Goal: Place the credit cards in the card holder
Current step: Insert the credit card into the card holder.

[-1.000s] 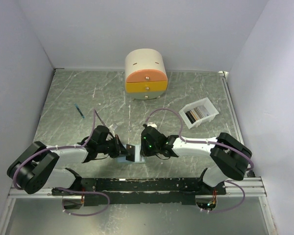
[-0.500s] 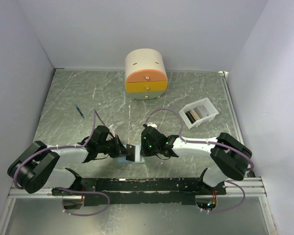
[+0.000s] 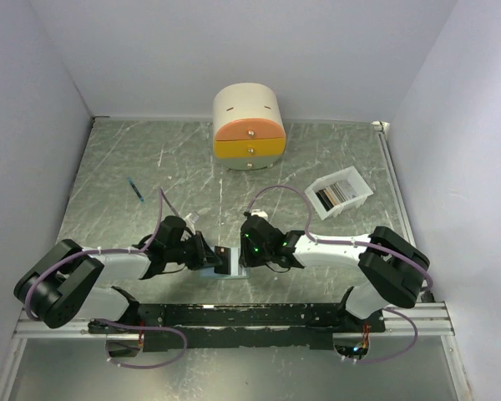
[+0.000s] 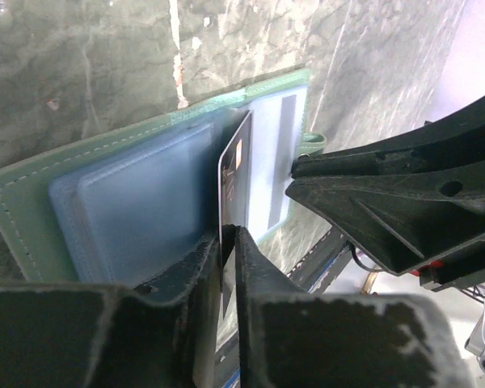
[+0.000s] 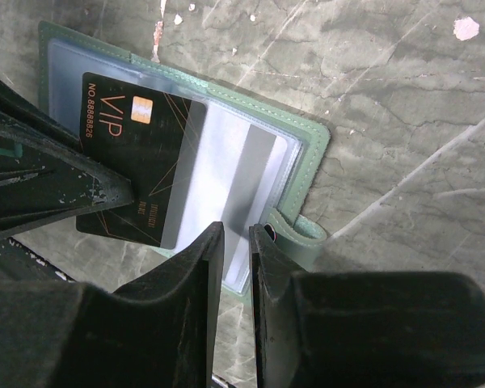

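The grey-green card holder (image 3: 234,271) lies open near the table's front edge between both grippers. Its pale blue pockets show in the left wrist view (image 4: 113,202) and its green rim in the right wrist view (image 5: 305,149). My left gripper (image 4: 228,234) is just opening around a dark VIP credit card (image 5: 125,166), seen edge-on in its own view (image 4: 236,166). One end of the card is tucked under a translucent pocket. My right gripper (image 5: 237,230) is pinched on the card holder's near pocket edge beside the clasp tab (image 5: 295,234). More cards stand in the white tray (image 3: 341,192).
A round cream-and-orange drawer box (image 3: 249,127) stands at the back centre. A blue pen (image 3: 134,189) lies at the left. The black mounting rail (image 3: 259,316) runs just in front of the card holder. Grey walls close in both sides.
The left arm has shifted very slightly. The card, the card holder and the right arm stay where they were.
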